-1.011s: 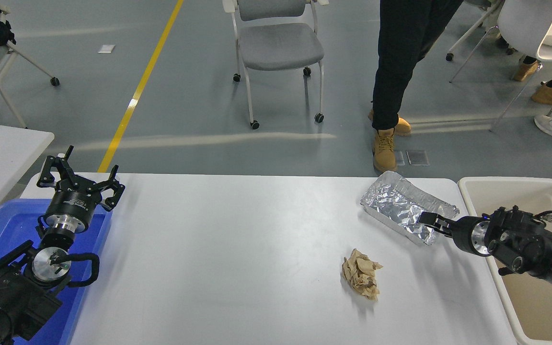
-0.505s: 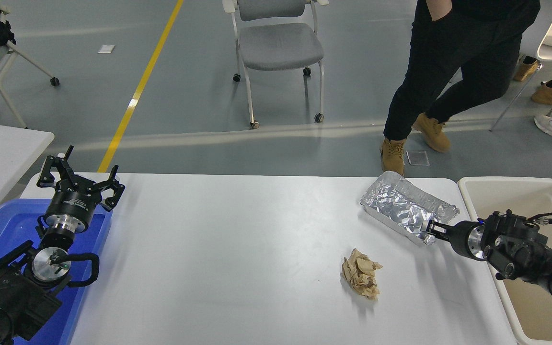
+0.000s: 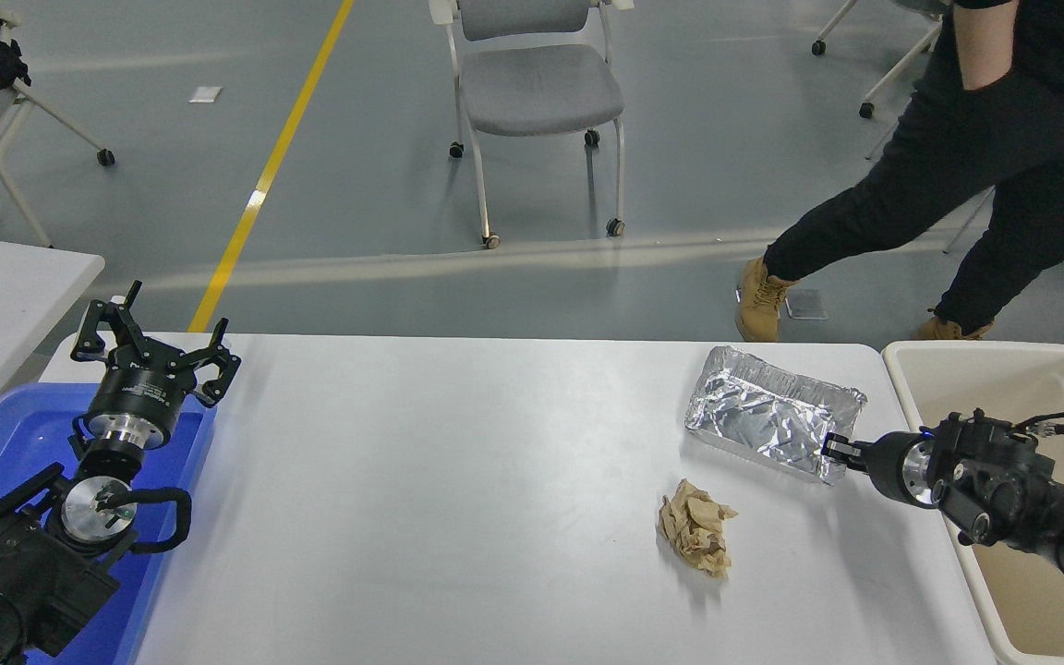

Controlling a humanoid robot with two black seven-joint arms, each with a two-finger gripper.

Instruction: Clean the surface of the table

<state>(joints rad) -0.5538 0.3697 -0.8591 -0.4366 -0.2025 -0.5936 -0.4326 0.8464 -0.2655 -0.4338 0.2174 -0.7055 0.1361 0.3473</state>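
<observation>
The table surface (image 3: 458,480) is a wide glossy white top. Near its far right corner lies a crumpled foil tray (image 3: 763,414). My right gripper (image 3: 835,450) reaches in from the right and is shut on the tray's near right rim. A crumpled ball of brown paper (image 3: 696,527) lies on the table in front of the tray, apart from the gripper. My left gripper (image 3: 151,344) stands open at the table's far left corner, holding nothing.
A beige bin (image 3: 1003,369) stands just off the table's right end, under my right arm. A blue bin (image 3: 6,443) sits at the left under the parked left arm. Beyond the far edge a person (image 3: 1003,157) steps past, near a grey chair (image 3: 537,83).
The foil tray has swung round and shifted slightly left, drawn by my right gripper, which pulled back and down toward the bin. The person walked to the right. The left arm stayed still.
</observation>
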